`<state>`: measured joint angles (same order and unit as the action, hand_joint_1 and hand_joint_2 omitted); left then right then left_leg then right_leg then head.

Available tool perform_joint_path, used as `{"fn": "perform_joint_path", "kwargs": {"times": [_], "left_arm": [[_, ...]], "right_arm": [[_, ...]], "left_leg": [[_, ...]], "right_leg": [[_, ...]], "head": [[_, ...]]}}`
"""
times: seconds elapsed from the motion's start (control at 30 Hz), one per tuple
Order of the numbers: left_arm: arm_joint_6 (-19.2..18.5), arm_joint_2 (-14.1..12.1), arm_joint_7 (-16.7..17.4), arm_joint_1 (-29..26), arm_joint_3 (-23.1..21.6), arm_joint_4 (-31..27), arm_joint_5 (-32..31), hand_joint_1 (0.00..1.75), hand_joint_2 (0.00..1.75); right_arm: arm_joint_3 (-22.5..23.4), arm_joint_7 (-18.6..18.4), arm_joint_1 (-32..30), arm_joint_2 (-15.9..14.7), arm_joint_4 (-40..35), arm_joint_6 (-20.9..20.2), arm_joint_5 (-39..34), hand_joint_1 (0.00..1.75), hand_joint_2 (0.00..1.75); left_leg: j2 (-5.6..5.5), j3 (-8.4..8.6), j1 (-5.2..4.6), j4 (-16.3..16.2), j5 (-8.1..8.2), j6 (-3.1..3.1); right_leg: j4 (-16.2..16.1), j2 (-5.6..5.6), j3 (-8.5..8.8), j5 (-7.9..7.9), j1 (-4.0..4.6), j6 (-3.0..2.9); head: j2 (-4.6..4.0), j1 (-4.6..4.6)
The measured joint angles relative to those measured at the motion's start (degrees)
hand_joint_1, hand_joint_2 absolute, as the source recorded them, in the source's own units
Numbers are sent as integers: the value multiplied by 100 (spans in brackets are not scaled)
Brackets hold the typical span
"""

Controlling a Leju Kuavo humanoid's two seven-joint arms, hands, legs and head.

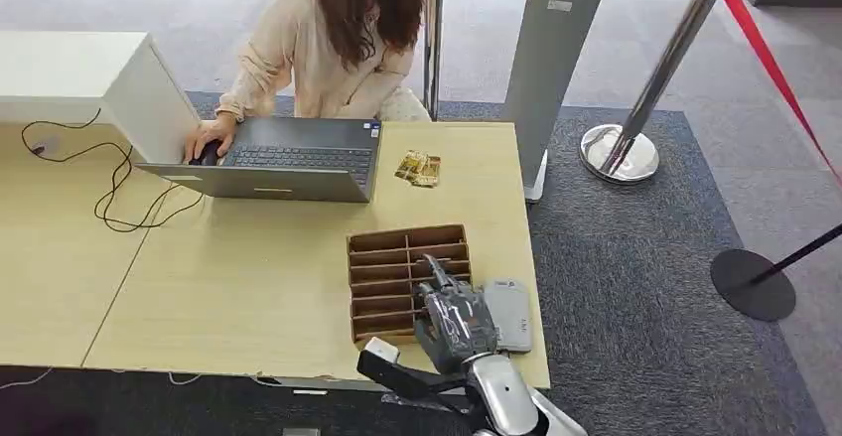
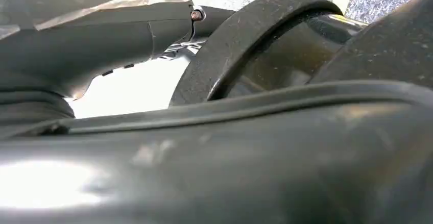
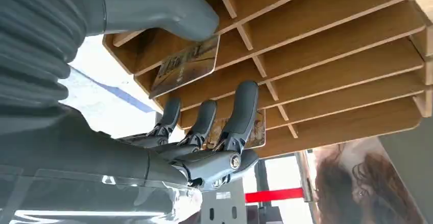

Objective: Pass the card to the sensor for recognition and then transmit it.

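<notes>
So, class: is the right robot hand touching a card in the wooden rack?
Touching. In the right wrist view the robot hand has its thumb pressed on a card standing in the rack.

R arm up from below, R hand (image 1: pixel 455 325) fingers (image 3: pixel 244 113) apart & straight, thumb (image 3: pixel 168 10) above; L hand hidden.

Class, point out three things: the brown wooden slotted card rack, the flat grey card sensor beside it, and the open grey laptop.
Brown wooden slotted card rack (image 1: pixel 382 255), head view, far-left dividers.
Flat grey card sensor (image 1: pixel 510 314), head view, top face.
Open grey laptop (image 1: pixel 298 157), head view, keyboard.
</notes>
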<state>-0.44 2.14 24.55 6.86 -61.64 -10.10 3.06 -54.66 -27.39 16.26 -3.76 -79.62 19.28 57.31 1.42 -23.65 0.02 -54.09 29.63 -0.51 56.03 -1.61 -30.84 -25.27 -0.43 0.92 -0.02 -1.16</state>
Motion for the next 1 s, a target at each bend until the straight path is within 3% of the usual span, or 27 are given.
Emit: {"fn": "perform_joint_path", "kwargs": {"times": [0.63,1.0], "left_arm": [[-2,0,0,-1,4,0,4,0,0],[-68,-33,-2,0,7,0,11,0,0]], "right_arm": [[-4,-15,58,44,278,39,98,84,175],[-13,-356,108,44,476,210,1146,82,175]], "left_leg": [[0,-1,0,0,0,0],[0,-1,0,0,0,0]], "right_leg": [[0,0,-1,0,0,0],[0,0,-1,0,0,0]], "head": [[0,0],[0,0]]}}
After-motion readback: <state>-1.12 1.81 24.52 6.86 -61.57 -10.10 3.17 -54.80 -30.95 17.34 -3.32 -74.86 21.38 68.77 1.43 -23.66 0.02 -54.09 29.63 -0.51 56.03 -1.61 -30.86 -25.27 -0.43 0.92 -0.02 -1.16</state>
